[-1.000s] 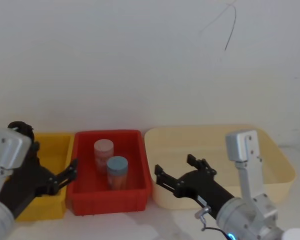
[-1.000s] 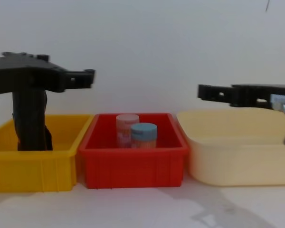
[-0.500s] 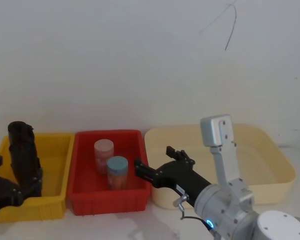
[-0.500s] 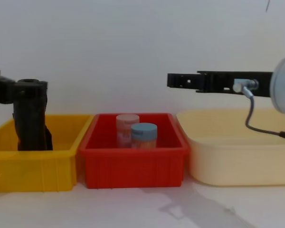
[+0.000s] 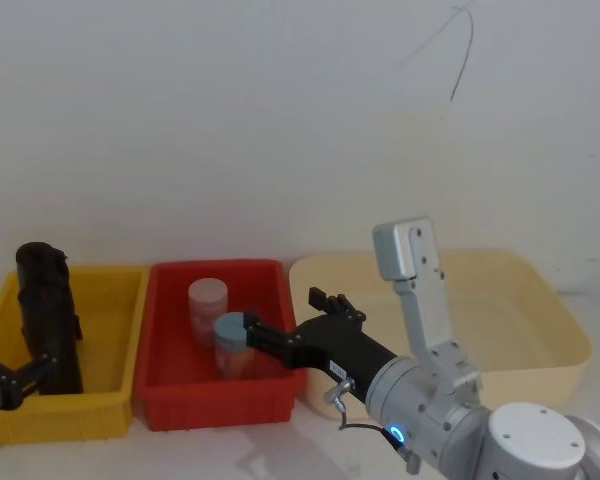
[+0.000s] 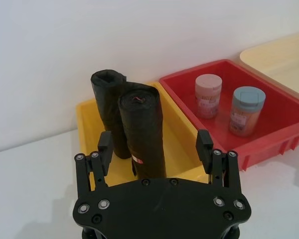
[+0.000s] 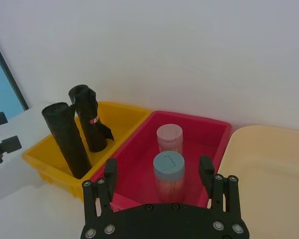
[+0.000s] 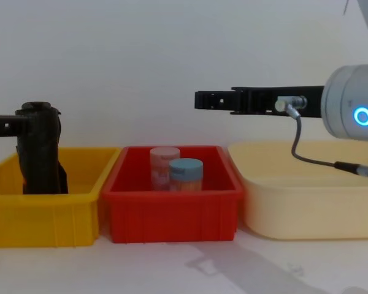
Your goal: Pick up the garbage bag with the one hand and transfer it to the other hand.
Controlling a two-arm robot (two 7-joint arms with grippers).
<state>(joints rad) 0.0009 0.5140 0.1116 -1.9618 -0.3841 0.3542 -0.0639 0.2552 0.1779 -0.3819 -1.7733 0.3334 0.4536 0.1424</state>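
- The garbage bag (image 7: 65,139), a plain black roll, stands on end in the yellow bin (image 8: 49,214). Its long axis runs close to vertical with a slight lean, and one rolled end faces up above the bin's rim.
- A second black roll with a red mark (image 6: 142,134) stands beside it in the same bin. It is also on end, and its red-flecked core faces up.
- The left gripper (image 6: 155,145) sits low at the robot's far left, close to the yellow bin and pointed at the two rolls. Its fingers are spread wide and hold nothing. In the left wrist view the marked roll lies between the fingertips, and the plain roll stands behind it.
- No finger is closed on either roll. From the chest view I cannot tell whether a fingertip brushes one.
- The right gripper (image 5: 285,318), on the arm with the blue glowing ring (image 8: 362,116), is stretched out level above the red bin (image 8: 172,211). Its fingers are parted wide and empty, and they are well clear of the garbage bag.
- Under it in the red bin stand a pink-lidded jar (image 7: 169,137) and a blue-lidded jar (image 7: 169,172), close together and upright.
- A cream tub (image 8: 306,208) sits just to the right of the red bin.
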